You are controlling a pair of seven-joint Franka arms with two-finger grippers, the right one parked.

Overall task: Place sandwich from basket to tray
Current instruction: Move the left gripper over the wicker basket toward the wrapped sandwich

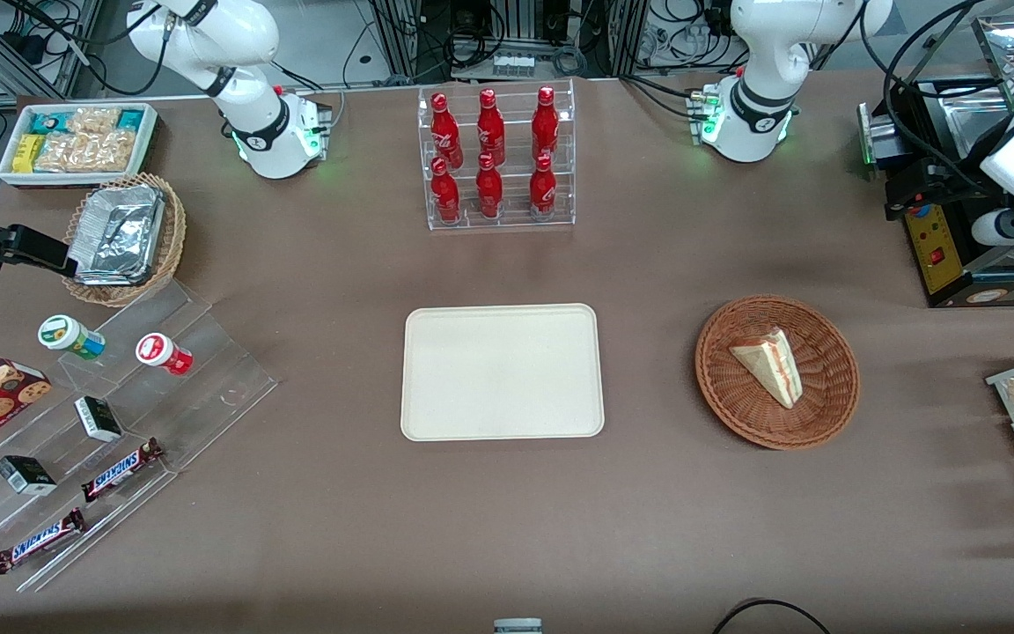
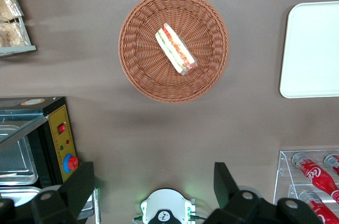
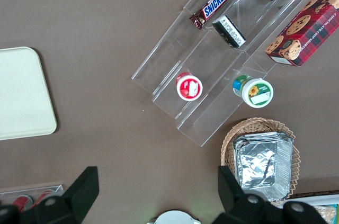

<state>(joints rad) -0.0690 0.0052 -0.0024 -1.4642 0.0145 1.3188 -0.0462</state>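
**Tool released above the basket, sandwich not yet picked**

Closest to the wrist camera is the tool [image 2: 152, 184] itself. Its two dark fingers [image 2: 79, 187] stand wide apart with nothing between them, so it is released and empty. It hangs high over the desk [image 1: 648, 528], above the bare stretch between the working arm's base and the basket [image 2: 137, 65]. From there it looks straight down on both. That height and spread read as a stance for lining up a descent, not a grip.

The sandwich [image 1: 771, 365] lies in the middle of the basket [image 1: 718, 387], at mid-height in the front frame toward the working arm's end. It is loose there and touches only the weave.

In the wrist view the sandwich [image 2: 176, 49] shows its red and yellow stripe face-up. Its long axis runs diagonally across the basket. In the front view the stripe runs almost up and down the frame, and the wedge's blunt point aims toward the tray [image 1: 472, 370].

The tray is bare and sits at the frame's centre, well apart from the basket. Closing across the narrow bread faces would likely call for a wrist turn.
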